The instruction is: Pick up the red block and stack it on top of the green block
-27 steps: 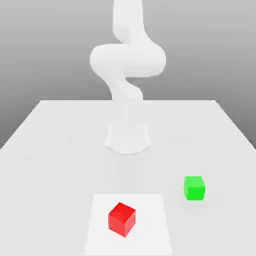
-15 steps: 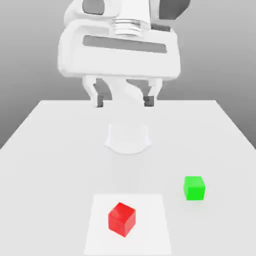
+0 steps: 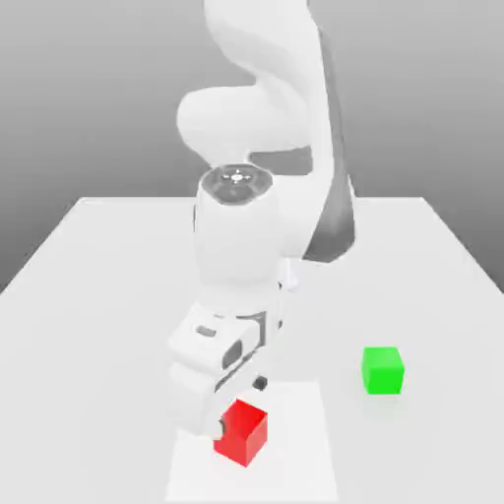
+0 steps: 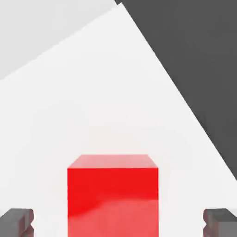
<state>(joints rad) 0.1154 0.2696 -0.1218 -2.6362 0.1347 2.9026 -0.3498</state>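
Reach stage: I have the fingers (image 4: pixel 118 222) spread to either side of the red block (image 4: pixel 113 199), which sits ungrasped on the white patch (image 3: pixel 295 468); grasp, lift and stacking onto the green block (image 3: pixel 383 371) remain outstanding

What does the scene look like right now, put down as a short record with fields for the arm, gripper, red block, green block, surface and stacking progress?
arm: white Panda, reaching down over the white square
gripper: open, one finger on each side of the red block, with gaps between
red block: on the white square, not grasped
green block: on the pale table, off the square, toward the exterior view's right
stacking: not done; blocks apart
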